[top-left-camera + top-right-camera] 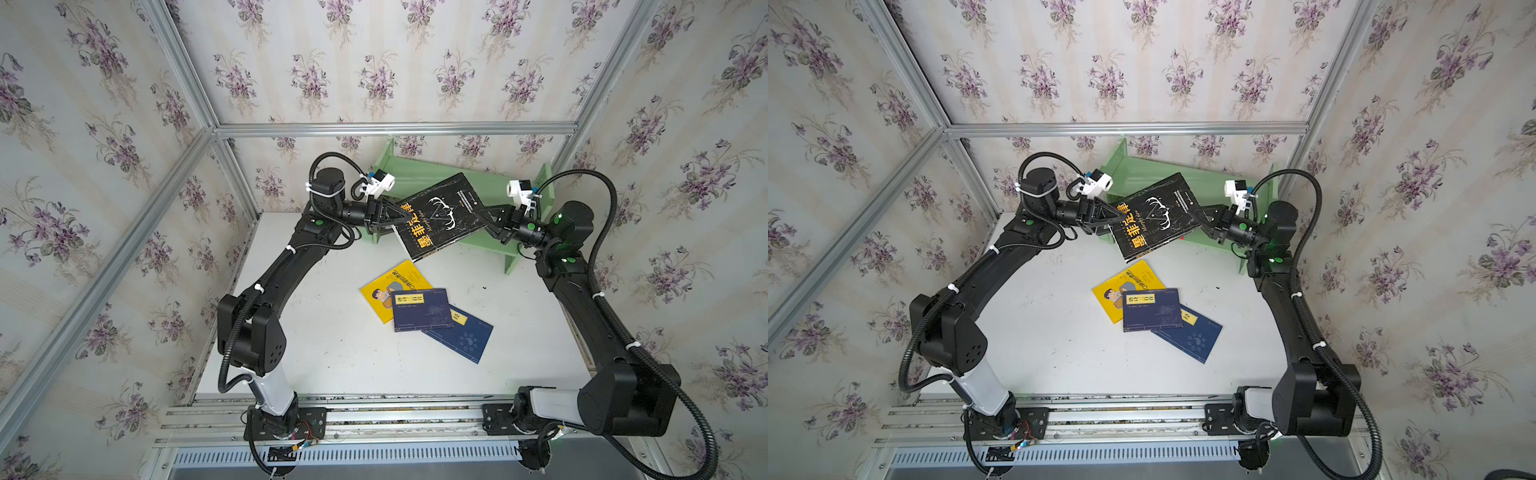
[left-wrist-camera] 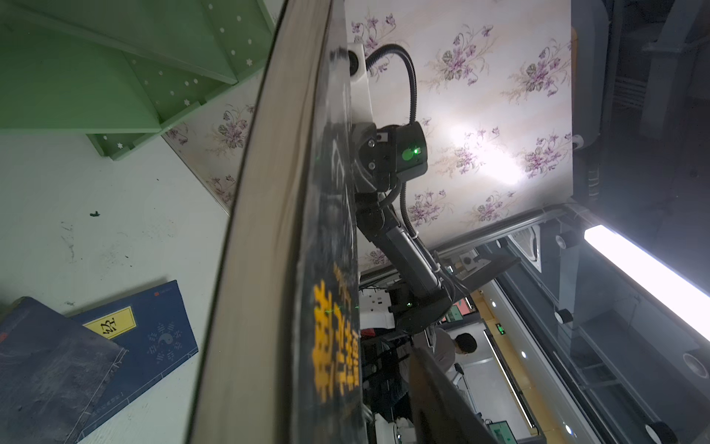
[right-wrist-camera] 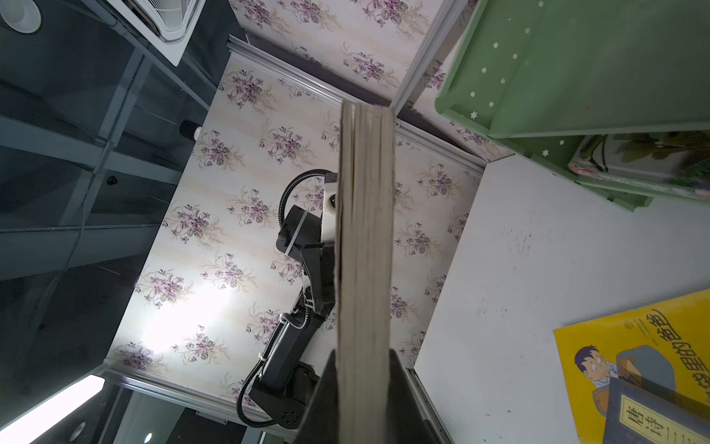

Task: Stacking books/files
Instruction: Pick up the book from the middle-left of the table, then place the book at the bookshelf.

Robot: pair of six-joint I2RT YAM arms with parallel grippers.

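Note:
The black book with gold characters [image 1: 440, 214] [image 1: 1156, 216] hangs tilted in the air in front of the shelf. My right gripper [image 1: 482, 216] [image 3: 365, 403] is shut on its far edge, with one finger pressed flat against each cover. My left gripper [image 1: 401, 218] straddles the opposite edge and stands open. One of its fingers [image 2: 434, 388] is clear of the cover [image 2: 330, 230]; the other is hidden. On the table lie a yellow cartoon book [image 1: 384, 291], a navy book [image 1: 419, 309] on top of it, and a second navy book [image 1: 465, 338].
The pale green shelf [image 1: 419, 170] stands askew against the back wall, behind the raised book. A green plant-photo book [image 3: 645, 161] lies in its lower tier. Wallpapered walls and aluminium posts close in the sides. Both arms' bases sit on the front rail.

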